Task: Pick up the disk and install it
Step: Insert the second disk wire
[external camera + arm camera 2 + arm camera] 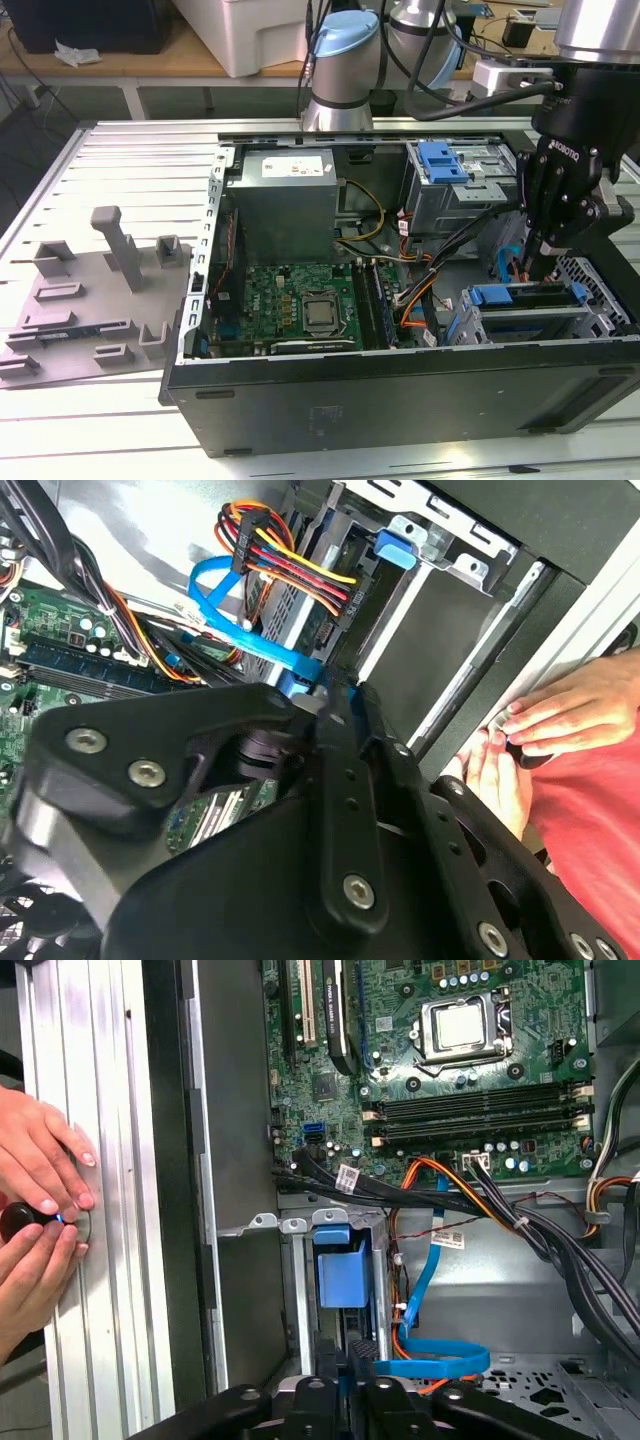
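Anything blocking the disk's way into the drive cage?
Nothing visible. The gripper is shut on the disk, which stands in the drive cage slot; the blue cable lies beside the cage, not across it.

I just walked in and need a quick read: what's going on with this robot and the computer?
The robot arm has its gripper lowered into the open computer case, at the drive cage on the exterior view's right. It is directly above what looks like the blue-railed disk sitting in that cage. Whether it grips the disk is unclear. A person's hands rest on the aluminium table beside the case, around a small black object.
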